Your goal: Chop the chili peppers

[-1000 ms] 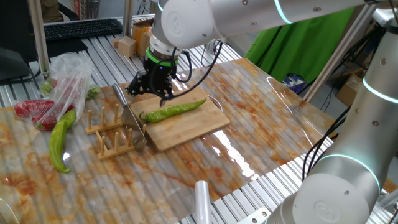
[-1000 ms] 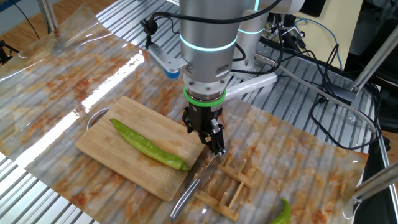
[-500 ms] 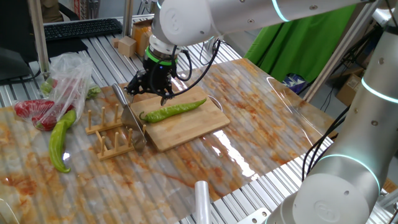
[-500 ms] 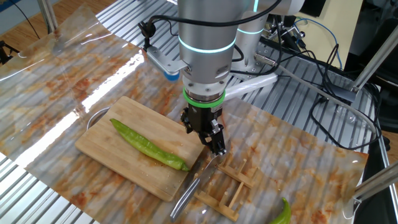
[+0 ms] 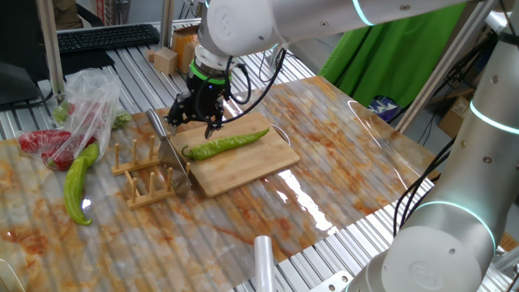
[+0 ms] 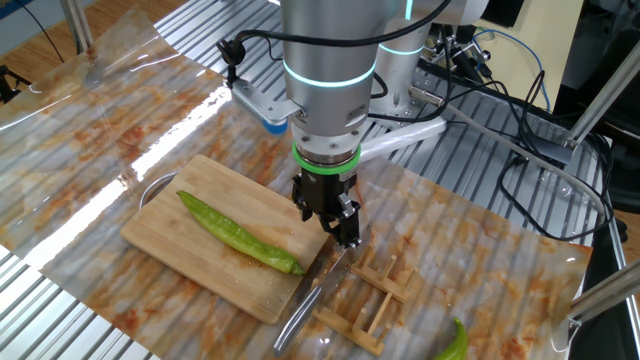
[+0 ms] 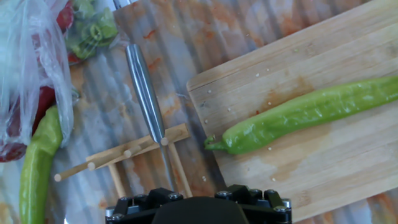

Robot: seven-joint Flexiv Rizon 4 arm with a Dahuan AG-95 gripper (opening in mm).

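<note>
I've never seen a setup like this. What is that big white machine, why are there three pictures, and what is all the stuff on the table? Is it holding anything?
The big white machine is a robot arm. At its end is a black two-fingered tool for grasping things; it points down at the table, it is open and it holds nothing.

Two pictures come from fixed cameras watching the table from different sides. The third comes from a camera on the hand itself, looking down past the fingers.

On the table lies a pale wooden cutting board with a long green chili pepper whole on it. Beside the board stands a small wooden peg rack with a metal-handled knife resting across it. Further off lie another curved green pepper and a clear plastic bag with red peppers.
</note>
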